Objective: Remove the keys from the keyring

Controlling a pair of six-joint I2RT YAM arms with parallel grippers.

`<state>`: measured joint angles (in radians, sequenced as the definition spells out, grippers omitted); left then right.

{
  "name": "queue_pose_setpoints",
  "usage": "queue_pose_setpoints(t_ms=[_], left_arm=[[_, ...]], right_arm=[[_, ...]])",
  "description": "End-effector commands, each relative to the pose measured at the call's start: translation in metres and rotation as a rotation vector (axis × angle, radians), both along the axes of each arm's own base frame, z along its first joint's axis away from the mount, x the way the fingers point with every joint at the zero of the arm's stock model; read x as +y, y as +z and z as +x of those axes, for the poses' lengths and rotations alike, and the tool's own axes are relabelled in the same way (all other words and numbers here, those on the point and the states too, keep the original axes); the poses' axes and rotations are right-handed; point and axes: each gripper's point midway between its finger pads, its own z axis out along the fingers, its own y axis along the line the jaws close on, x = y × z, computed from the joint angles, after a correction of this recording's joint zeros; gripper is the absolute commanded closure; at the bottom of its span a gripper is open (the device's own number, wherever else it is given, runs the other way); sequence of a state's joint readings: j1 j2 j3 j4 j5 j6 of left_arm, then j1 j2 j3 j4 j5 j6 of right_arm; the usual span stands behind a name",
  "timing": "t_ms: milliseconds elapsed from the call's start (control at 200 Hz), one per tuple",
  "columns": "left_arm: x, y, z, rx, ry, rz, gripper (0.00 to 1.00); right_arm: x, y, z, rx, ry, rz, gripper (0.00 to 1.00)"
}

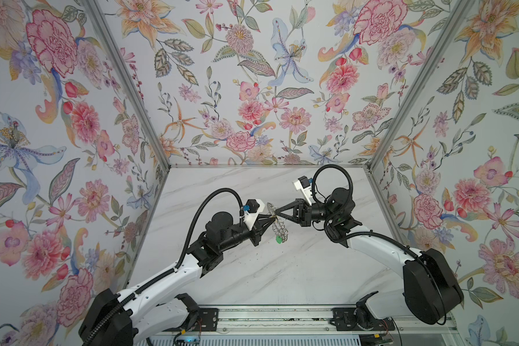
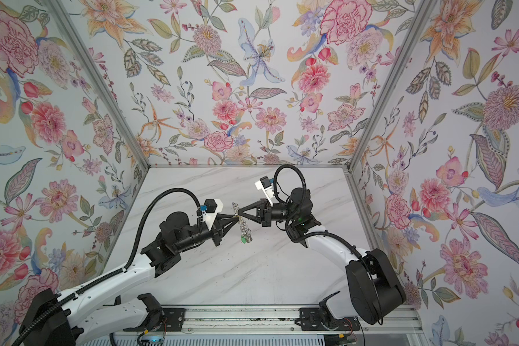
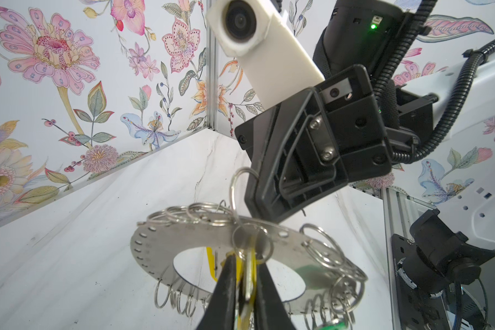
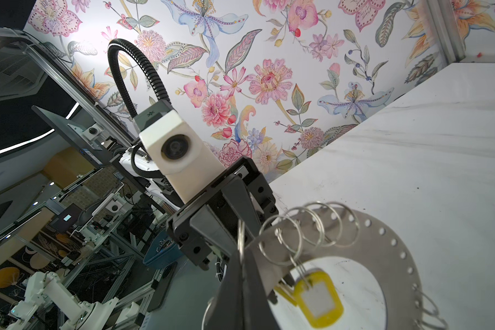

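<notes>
Hanging in the air above the marble tabletop point(image 1: 282, 269), the keyring point(image 1: 277, 224) is held up between the two arms, which meet near the middle in both top views. The right pincer point(image 1: 276, 214) is clamped tight on the disc's rim, its jaws pressed together on the metal edge among the wire loops point(image 4: 306, 231), as the right wrist view shows. The left pincer point(image 1: 272, 219) comes in from the opposite side with its jaws drawn narrow; in the left wrist view its fingers point(image 3: 226, 291) pinch a silver key point(image 3: 250, 274) and the yellow tag point(image 4: 319, 301) with it, close to the split ring that hangs that key from the disc. The key remains on its loop. The disc point(image 3: 189, 243) is tilted, seen nearly edge-on in both top views, with its large centre hole plain in both wrist views. A green tag point(image 1: 278, 239) dangles from the lower part of the keyring, also visible blurred in the left wrist view at point(image 3: 333, 324). Dark specks are scattered on the tabletop below.
</notes>
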<state>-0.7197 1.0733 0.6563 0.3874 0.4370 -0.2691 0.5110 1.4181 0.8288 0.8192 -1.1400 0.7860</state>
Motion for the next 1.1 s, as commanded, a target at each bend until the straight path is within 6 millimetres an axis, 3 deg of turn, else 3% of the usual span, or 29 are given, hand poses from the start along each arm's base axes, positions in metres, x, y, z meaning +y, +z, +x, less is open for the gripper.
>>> queue_pose_setpoints(t_ms=[0,435,1096], left_arm=[[0.007,0.002,0.002,-0.019,0.027,-0.001,0.89],[0.012,-0.003,0.003,-0.021,0.052,0.023,0.98],[0.024,-0.004,0.005,-0.048,0.106,0.079,0.99]], right_arm=[[-0.002,0.023,-0.003,-0.074,-0.007,0.035,1.0],[-0.008,0.029,-0.002,-0.086,-0.029,0.04,1.0],[-0.014,0.054,-0.011,-0.054,0.031,0.107,1.0]])
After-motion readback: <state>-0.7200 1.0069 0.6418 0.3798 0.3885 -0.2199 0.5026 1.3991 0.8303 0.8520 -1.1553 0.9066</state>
